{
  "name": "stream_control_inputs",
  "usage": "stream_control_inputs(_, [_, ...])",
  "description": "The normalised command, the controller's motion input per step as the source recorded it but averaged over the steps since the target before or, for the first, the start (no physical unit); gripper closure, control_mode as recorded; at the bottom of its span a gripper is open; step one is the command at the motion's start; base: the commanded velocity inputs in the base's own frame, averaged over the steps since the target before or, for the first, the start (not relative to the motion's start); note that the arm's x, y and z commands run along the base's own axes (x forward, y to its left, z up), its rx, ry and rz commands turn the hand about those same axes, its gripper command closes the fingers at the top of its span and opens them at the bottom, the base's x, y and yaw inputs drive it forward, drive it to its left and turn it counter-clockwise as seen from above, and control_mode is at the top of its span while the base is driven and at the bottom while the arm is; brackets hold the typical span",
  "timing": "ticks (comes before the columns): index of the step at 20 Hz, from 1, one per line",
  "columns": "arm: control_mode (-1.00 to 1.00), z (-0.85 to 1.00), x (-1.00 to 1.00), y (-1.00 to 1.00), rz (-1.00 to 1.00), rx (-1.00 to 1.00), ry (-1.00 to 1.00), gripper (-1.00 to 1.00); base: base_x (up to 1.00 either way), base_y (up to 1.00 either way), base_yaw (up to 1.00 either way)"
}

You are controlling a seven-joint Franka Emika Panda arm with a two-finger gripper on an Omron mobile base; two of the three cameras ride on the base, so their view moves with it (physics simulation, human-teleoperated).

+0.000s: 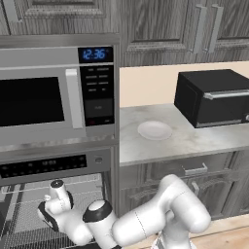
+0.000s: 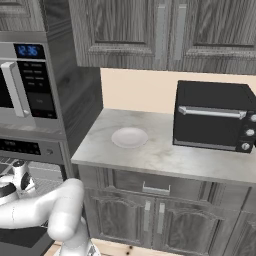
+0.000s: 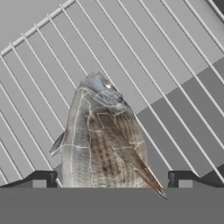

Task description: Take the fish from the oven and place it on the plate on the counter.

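The gripper (image 3: 112, 179) is wide open over the fish (image 3: 103, 135) lying on the oven rack (image 3: 175, 78), one fingertip on each side

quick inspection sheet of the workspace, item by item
surface: counter, light marbled stone
fish: lies on the oven's wire rack, between the fingertips
plate: on the counter, nothing on it
oven: open, arm reaching inside
clutter: black toaster oven on the counter to the right of the plate
gripper: open, straddling the fish, not closed on it
cables: nothing seen
surroundings: microwave above the oven, dark cabinets overhead
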Motion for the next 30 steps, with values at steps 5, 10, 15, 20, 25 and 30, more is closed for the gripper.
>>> stream_control_inputs(5, [-1.00,-0.75,-0.17,0.04,0.00,-0.07,0.05,1.00,0.00,0.00,0.00])
stream_control_inputs(10, [-1.00,-0.01,-0.03,0.00,0.00,0.00,0.00,1.00,0.00,0.00,0.00])
stream_control_inputs(15, [-1.00,0.00,0.00,0.00,0.00,0.00,0.00,1.00,0.00,0.00,0.00])
stream_control_inputs(20, [-1.00,0.00,-0.11,0.00,0.00,0.00,-0.01,1.00,0.00,0.00,0.00])
stream_control_inputs(25, [-1.00,0.42,-0.95,0.00,0.07,-0.07,-0.14,1.00,0.00,0.00,0.00])
stream_control_inputs(30, [-1.00,0.95,-0.99,-0.04,0.20,-0.09,-0.19,1.00,0.00,0.00,0.00])
